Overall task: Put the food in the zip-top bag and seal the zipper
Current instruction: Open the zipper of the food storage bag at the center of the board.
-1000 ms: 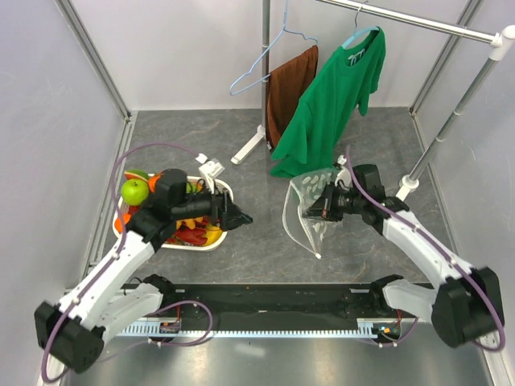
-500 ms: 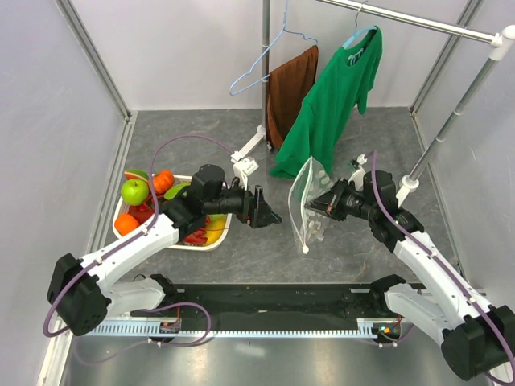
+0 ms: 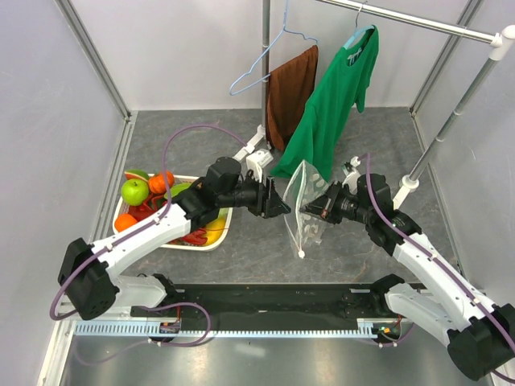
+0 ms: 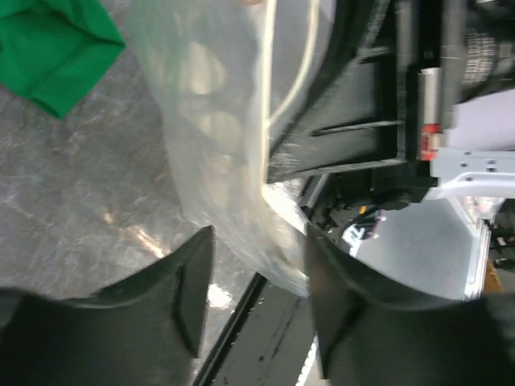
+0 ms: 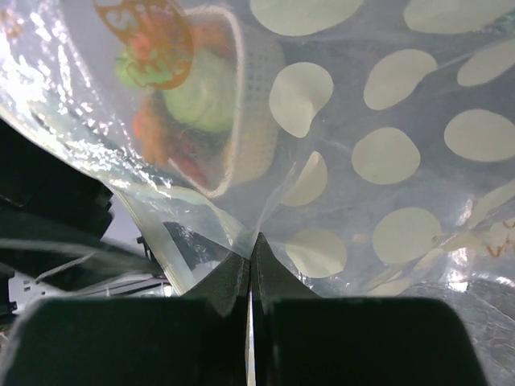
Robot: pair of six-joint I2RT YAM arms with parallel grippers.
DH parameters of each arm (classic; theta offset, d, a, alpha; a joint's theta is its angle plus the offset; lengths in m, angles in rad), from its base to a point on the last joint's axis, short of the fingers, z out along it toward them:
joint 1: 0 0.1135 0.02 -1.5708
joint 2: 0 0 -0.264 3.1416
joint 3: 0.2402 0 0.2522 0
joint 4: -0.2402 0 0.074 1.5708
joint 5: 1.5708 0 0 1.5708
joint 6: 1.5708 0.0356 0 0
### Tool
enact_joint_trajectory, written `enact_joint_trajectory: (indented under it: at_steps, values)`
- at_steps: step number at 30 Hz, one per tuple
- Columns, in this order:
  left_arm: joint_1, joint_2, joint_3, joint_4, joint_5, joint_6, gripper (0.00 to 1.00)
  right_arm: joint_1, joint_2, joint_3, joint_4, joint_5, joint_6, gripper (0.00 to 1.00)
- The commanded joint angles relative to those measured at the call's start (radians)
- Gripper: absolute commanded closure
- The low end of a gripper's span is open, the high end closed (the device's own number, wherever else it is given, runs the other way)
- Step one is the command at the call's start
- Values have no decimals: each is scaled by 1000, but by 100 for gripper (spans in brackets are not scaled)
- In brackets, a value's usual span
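Two arms meet near the middle of the top view, above the grey table (image 3: 386, 141). Behind them, at the upper middle, we see the green T-shirt (image 3: 330, 112) hanging on the rail. The zip-top bag (image 3: 304, 193) hangs upright in the air just right of the centre; it is clear with white dots. The white basket (image 3: 217, 238) stands on the table at the left middle, and the food (image 3: 135, 191) lies in it, well apart from the bag. The right gripper (image 3: 310, 211) comes from the right with its fingers pressed together, pinching the bag's film. The left gripper (image 4: 257, 237) comes from the left with its fingers spread, and the bag's left edge hangs between them; we cannot tell if they touch it. The zipper (image 4: 268, 104) runs as a thin whitish strip along the bag's edge.
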Motion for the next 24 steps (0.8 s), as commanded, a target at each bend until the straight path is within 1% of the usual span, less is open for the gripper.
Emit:
enact_joint_trajectory:
  at_steps: [1, 2, 3, 4, 5, 6, 7, 8, 9, 10, 11, 12, 13, 14, 15, 16, 18, 22, 24]
  values:
    - [-1, 45, 60, -44, -39, 11, 55, 17, -23, 8, 79, -53, 1, 100]
    - [2, 47, 60, -40, -15, 9, 74, 20, -25, 6, 87, -65, -2, 100]
    - [4, 44, 60, -37, 1, 9, 86, 22, -25, 6, 97, -87, -11, 100]
    - [8, 38, 56, -25, 19, 5, 95, 22, -25, 9, 94, -85, -22, 100]
    - [13, 31, 51, -20, 35, -3, 98, 22, -23, 13, 91, -84, -36, 92]
    - [14, 13, 48, -18, 47, -10, 98, 22, -23, 17, 78, -76, -51, 81]
    - [13, 2, 43, -26, 36, -15, 98, 22, -19, 40, 59, -59, -106, 69]
    - [14, -8, 46, -76, -31, -30, 98, 21, -15, 63, 21, -33, -145, 54]
    - [16, -19, 55, -106, -60, -35, 98, 21, -15, 94, -70, -12, -198, 53]
    - [17, -27, 59, -132, -79, -38, 98, 21, -21, 158, -117, 40, -279, 53]
    - [17, -36, 60, -162, -120, -47, 98, 21, -26, 187, -187, 69, -313, 54]
    - [17, -42, 60, -175, -131, -52, 98, 21, -34, 248, -223, 98, -343, 53]
    - [17, -51, 65, -184, -140, -56, 98, 21, -37, 273, -249, 120, -390, 55]
    - [16, -48, 69, -201, -148, -73, 98, 22, -38, 295, -274, 108, -404, 58]
    - [16, -44, 78, -204, -151, -87, 98, 21, -37, 324, -277, 88, -412, 61]
    - [17, -33, 82, -206, -148, -98, 98, 21, -35, 330, -277, 36, -400, 65]
    - [14, -16, 97, -199, -137, -129, 98, 22, -26, 329, -248, -12, -363, 66]
    - [1, 24, 132, -187, -154, -168, 98, 22, 6, 321, -199, -53, -312, 55]
    - [-6, 56, 167, -189, -162, -185, 98, 28, 30, 325, -171, -56, -289, 53]
